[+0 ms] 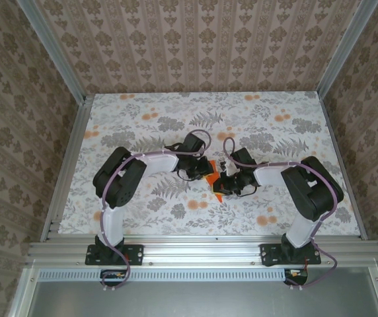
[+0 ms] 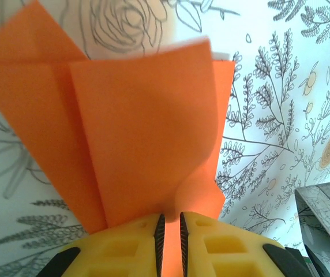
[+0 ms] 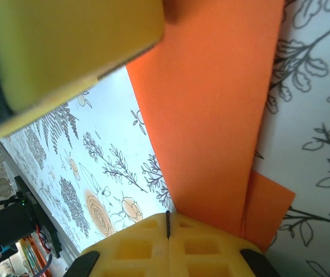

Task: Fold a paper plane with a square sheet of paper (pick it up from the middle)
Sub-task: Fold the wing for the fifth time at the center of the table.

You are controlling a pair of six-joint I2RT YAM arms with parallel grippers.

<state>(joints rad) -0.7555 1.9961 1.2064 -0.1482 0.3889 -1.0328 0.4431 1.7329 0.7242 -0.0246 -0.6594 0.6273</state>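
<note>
Left wrist: left gripper is just over the orange paper, slightly open; right gripper is sitting closed, maybe nipping its edge.

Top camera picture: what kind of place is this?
Probably a small robot test booth, not a house: metal frame rails, patterned wall panels, and robot arms bolted at a flowery table edge.

We are bending both arms inward, holding our left gripper and right gripper close together, tips angled downward. We are parting the left jaws just over the orange paper, while the right jaws are pressing fully together.
</note>
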